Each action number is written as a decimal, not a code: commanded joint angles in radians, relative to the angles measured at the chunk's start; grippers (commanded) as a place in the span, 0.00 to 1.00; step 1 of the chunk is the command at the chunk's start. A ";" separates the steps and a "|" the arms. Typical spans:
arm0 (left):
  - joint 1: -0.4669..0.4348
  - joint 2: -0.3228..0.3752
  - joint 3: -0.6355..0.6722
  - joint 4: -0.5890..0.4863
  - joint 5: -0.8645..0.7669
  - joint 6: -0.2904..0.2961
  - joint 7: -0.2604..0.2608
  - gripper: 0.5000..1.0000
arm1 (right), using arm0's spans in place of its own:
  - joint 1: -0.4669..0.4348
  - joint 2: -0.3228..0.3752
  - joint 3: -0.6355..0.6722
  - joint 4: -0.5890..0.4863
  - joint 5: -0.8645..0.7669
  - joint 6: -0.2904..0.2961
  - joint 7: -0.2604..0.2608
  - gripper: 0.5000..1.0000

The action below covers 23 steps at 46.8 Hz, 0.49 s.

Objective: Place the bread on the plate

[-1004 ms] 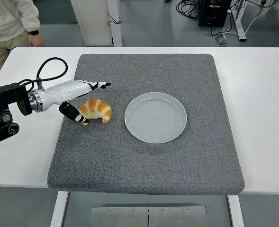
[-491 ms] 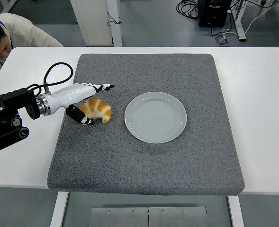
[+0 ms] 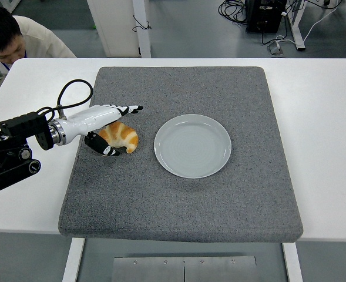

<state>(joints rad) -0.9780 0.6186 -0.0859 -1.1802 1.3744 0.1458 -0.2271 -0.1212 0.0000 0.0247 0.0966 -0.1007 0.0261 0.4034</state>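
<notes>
Bread (image 3: 120, 136), a croissant, lies on the grey mat (image 3: 178, 194) just left of the plate (image 3: 192, 145), apart from the rim, with a strip of bare mat between them.

Head view: note that the croissant's long axis runs roughly left to right, its curved back away from you and its tips turned toward the near edge of the mat. The left hand (image 3: 107, 128) sits at the croissant's left end, on the side away from the plate. Its upper fingers (image 3: 127, 109) reach over the far side of the croissant and the thumb curls in beneath the near side; the hand is still open around the bread, and whether the grip is firm cannot be read here. The right hand is not in view. Expect the carry to run straight rightward to the plate; nothing lies on that path. A person (image 3: 14, 38) leans in beyond the table's far left corner, well away from the plate.
</notes>
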 commanded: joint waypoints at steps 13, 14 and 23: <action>0.002 -0.007 0.002 0.011 0.000 0.017 -0.001 0.20 | 0.000 0.000 0.000 0.000 -0.001 0.000 0.000 1.00; 0.002 -0.007 0.002 0.011 0.000 0.018 -0.001 0.14 | 0.000 0.000 0.000 0.000 -0.001 0.000 0.000 1.00; -0.002 -0.003 -0.002 0.011 -0.002 0.017 -0.015 0.00 | 0.000 0.000 0.000 0.000 0.001 0.000 0.000 1.00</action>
<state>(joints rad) -0.9758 0.6128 -0.0845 -1.1688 1.3747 0.1636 -0.2348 -0.1205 0.0000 0.0247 0.0966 -0.1006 0.0261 0.4034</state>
